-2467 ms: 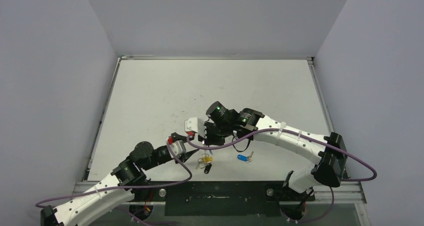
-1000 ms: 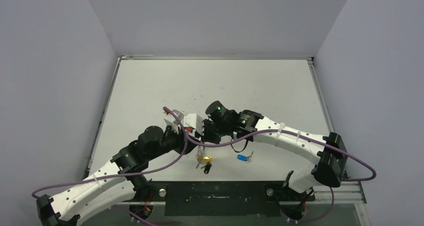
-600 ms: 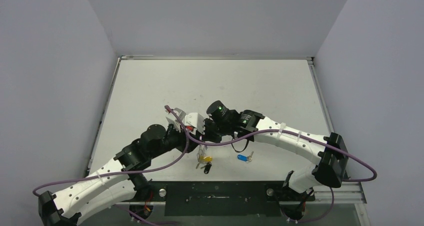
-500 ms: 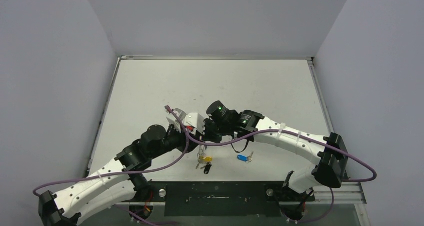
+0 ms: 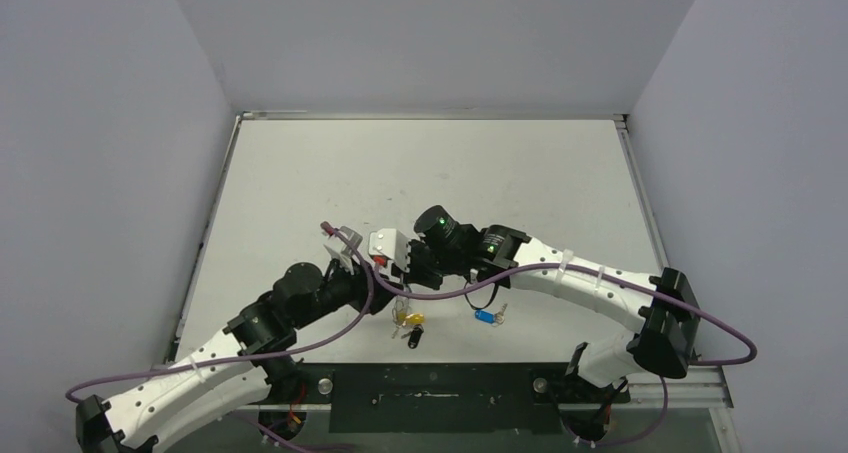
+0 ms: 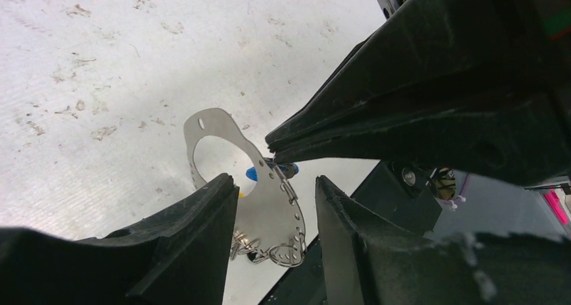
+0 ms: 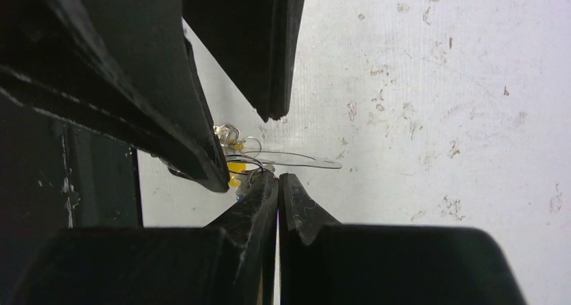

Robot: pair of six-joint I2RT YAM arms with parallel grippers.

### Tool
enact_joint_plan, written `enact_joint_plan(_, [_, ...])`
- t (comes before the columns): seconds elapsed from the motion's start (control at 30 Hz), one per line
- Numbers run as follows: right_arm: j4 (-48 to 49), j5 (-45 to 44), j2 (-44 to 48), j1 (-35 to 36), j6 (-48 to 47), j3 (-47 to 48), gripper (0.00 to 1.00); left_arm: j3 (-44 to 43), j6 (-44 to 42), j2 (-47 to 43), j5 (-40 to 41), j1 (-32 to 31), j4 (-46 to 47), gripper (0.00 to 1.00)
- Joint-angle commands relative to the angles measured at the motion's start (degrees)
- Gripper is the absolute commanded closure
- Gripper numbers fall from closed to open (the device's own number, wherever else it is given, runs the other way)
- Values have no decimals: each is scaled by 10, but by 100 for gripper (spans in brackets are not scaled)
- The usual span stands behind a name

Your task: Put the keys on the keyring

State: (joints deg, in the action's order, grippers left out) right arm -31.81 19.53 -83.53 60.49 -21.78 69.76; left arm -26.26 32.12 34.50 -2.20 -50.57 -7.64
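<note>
Right gripper [image 7: 277, 178] — jaws pressed together on the keyring's [image 6: 269, 207] flat metal edge, holding it up. The left gripper [image 6: 276, 179] gapes astride the hoop. Threading looks midway: the yellow key [image 5: 407, 318] hangs bunched below, while the blue-tagged key [image 5: 485, 316] lies loose on the table — probably the next to fetch.

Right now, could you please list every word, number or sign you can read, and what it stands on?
None can be read.
Blue tag: too small to show any print.
Coloured strip at the left wrist view's edge: cut off, no letters legible.
</note>
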Motion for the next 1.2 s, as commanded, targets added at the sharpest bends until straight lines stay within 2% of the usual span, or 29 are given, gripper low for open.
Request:
enact_joint_plan(0.0, [40,-6,31,4,3,-13,100,26,-1,-65,28,-2,23,55])
enact_joint_plan(0.13, [41,-6,31,4,5,-11,100,48,17,-99,30,-2,42,56])
enact_joint_plan(0.27, [42,-4,31,5,6,-9,100,57,27,-97,22,-2,54,56])
enact_joint_plan(0.73, [40,3,34,5,6,-8,100,9,41,16,-5,-1,87,60])
enact_joint_plan(0.8, [40,2,35,5,5,-8,100,4,40,26,-7,-1,85,64])
enact_joint_plan(1.03, [36,-1,35,5,5,-8,100,5,40,17,5,-1,80,98])
enact_joint_plan(1.17, [38,-4,41,5,6,-11,100,21,40,-15,18,-1,82,100])
